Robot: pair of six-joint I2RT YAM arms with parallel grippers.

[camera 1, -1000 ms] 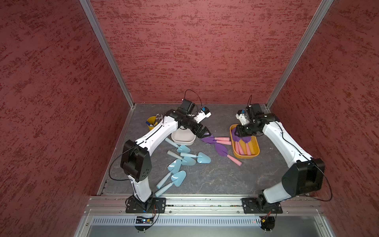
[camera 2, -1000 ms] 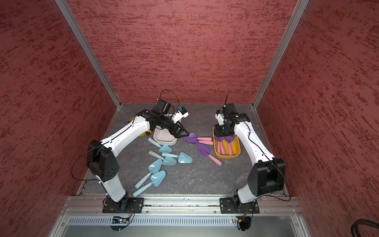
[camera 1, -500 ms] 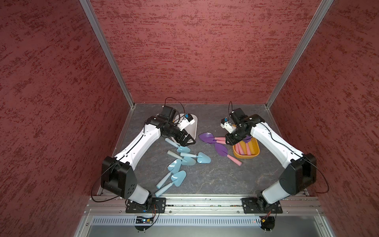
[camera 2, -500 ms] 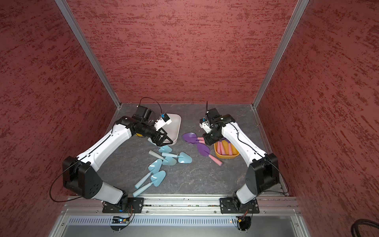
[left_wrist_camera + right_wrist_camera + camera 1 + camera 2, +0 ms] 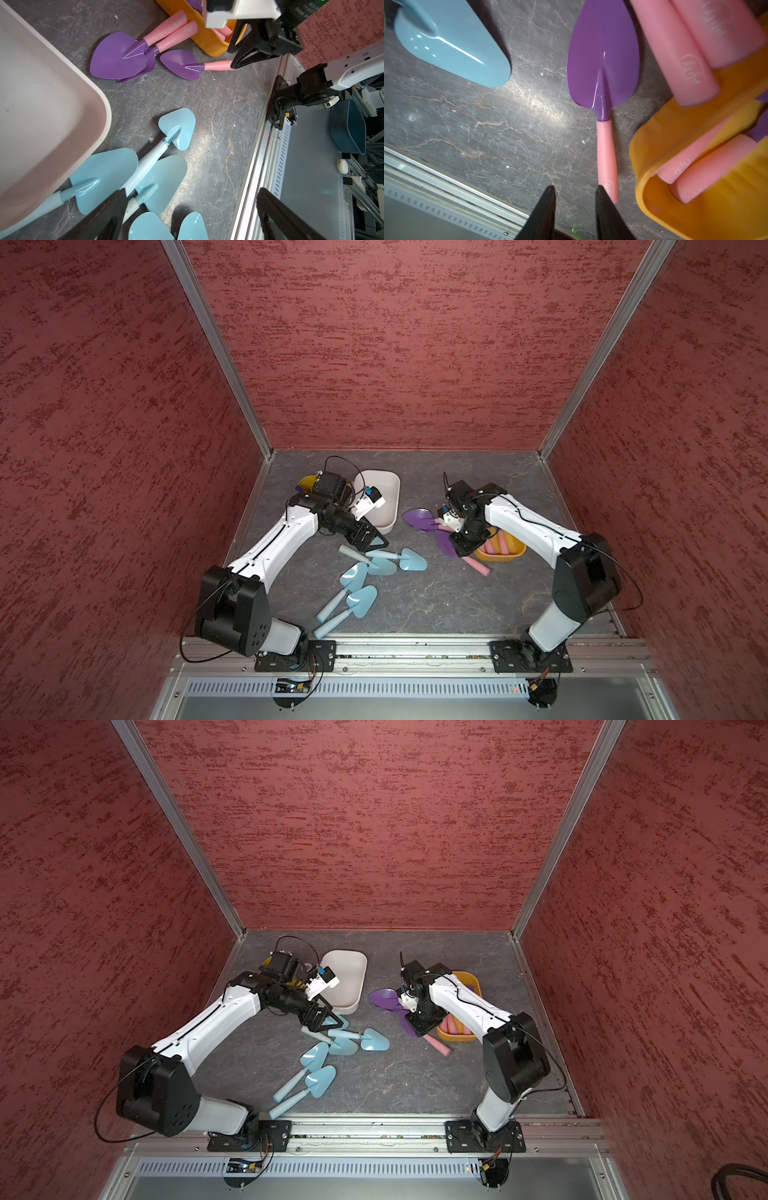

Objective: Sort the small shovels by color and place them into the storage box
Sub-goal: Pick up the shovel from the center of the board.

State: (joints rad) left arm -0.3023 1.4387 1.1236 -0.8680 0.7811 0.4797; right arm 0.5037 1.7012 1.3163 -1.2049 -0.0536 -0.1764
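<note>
Spread wide, the left pincer (image 5: 192, 190) holds nothing. Its two black fingers (image 5: 112, 209) hang well above a heap of blue shovels (image 5: 411, 560), just in front of the white box (image 5: 392, 489). Five blue shovels lie on the grey floor (image 5: 436, 605). Three are crossed over one another right under the left pincer, which shows in both top views (image 5: 320, 1017), and one finger's tip sits above their handles. The other two lie nearer the robot's base, with their handles pointing toward the metal rail (image 5: 415, 641).

The right pincer (image 5: 576, 188) is drawn in to a narrow gap. Only bare floor shows between its fingers, so it grips nothing.

Three purple shovels (image 5: 116, 56) with pink handles lie on the floor beside the orange box (image 5: 654, 133). One lies flat and alone, and the end of its handle comes up just beside a finger of the right pincer (touching or not, I cannot tell). The other two are stacked blade on blade, with their handles propped on the orange box's rim. More pink handles lie side by side inside the orange box. In both top views the right arm (image 5: 523, 524) covers much of that box, so the blades in it can hardly be made out.
</note>
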